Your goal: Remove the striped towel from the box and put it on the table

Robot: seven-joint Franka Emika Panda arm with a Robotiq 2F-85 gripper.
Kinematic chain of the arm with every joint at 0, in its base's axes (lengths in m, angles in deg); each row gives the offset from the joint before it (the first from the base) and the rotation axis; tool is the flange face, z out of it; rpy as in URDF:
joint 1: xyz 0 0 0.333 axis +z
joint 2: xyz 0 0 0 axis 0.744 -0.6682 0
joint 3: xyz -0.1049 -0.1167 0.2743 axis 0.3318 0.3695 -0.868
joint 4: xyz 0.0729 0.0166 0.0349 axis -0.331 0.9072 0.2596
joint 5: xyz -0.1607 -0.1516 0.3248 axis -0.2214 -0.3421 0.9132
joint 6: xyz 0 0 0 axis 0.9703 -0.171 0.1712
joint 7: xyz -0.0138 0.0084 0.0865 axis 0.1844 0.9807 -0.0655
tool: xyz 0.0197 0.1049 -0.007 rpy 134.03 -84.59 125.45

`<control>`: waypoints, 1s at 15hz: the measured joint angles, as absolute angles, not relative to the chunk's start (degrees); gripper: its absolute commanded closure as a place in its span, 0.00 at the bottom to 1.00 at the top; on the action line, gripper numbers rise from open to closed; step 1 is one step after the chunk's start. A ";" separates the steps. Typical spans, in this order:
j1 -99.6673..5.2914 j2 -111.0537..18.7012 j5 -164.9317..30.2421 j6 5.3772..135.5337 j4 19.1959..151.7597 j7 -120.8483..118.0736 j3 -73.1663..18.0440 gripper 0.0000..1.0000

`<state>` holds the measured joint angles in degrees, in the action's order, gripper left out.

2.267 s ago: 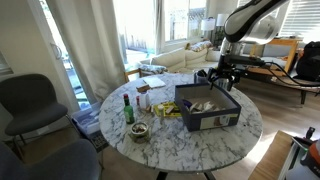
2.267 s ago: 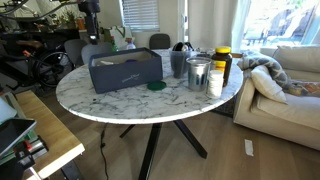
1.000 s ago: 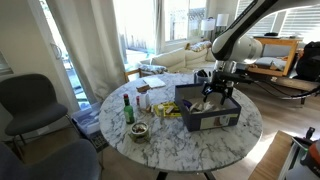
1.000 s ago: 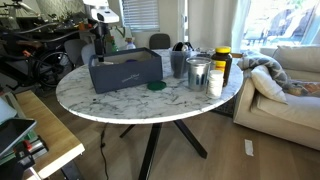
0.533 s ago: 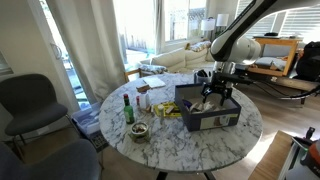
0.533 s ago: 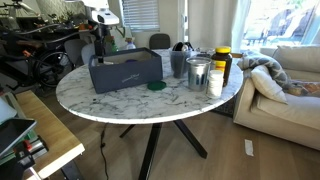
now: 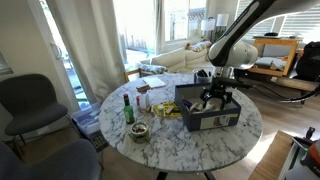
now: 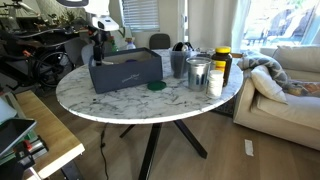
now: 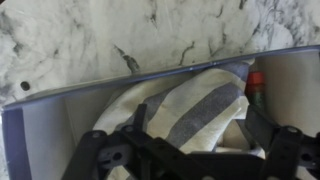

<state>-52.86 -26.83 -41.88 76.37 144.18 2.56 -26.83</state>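
Observation:
The striped towel (image 9: 190, 105), cream with grey bands, lies crumpled inside the dark blue box (image 9: 45, 125). The box stands on the round marble table in both exterior views (image 7: 212, 116) (image 8: 125, 72). My gripper (image 9: 195, 138) is open, its dark fingers on either side of the towel and just above it. In the exterior views the gripper (image 7: 217, 97) (image 8: 100, 52) hangs at the box's rim. A bit of the towel (image 7: 204, 105) shows in the box. A red object (image 9: 256, 82) lies in the box beside the towel.
On the table stand a green bottle (image 7: 128, 108), a small bowl (image 7: 139, 131), yellow packets (image 7: 166, 110), a metal can (image 8: 198, 73), a dark cup (image 8: 179, 62), a yellow-lidded jar (image 8: 222, 62) and a green lid (image 8: 156, 86). Chairs (image 7: 35, 100) surround the table.
The arm has come down almost straight to the box. Over the last half second the gripper has sunk toward the towel.

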 measured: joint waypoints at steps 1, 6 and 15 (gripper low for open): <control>-52.82 -27.27 -41.77 76.37 144.15 2.47 -26.85 0.02; -52.79 -29.09 -41.76 79.77 143.99 2.42 -26.94 0.49; -52.77 -31.67 -41.76 87.23 144.00 2.36 -27.30 1.00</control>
